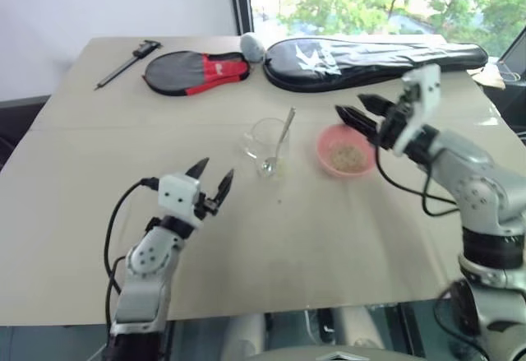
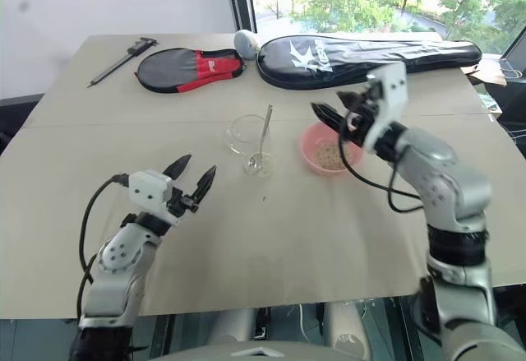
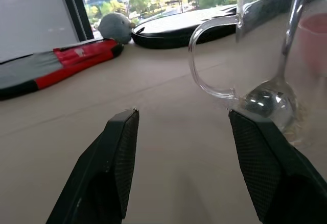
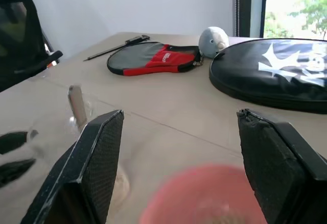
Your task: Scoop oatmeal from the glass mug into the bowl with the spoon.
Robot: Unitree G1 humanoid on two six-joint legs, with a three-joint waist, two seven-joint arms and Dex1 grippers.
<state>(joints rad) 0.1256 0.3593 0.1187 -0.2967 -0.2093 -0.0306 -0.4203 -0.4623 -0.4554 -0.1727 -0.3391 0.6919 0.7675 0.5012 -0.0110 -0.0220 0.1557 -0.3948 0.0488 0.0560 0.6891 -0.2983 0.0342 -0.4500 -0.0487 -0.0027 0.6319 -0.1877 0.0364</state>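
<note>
Both jaws wide, empty: left gripper (image 1: 210, 180) near glass mug (image 1: 265, 143), right gripper (image 1: 362, 110) over bowl (image 1: 345, 150) with oatmeal (image 1: 348, 157); spoon (image 1: 279, 141) standing in mug, likely light, slick, best pinched mid-handle.

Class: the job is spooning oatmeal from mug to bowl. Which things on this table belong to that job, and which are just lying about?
Belong: glass mug, spoon, pink bowl, oatmeal.

Lying about: red and black racket cover, long black racket bag, grey soft toy, caliper.

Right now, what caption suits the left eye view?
Both grippers open and empty: left gripper short of the glass mug holding the spoon, right gripper above the bowl.
</note>
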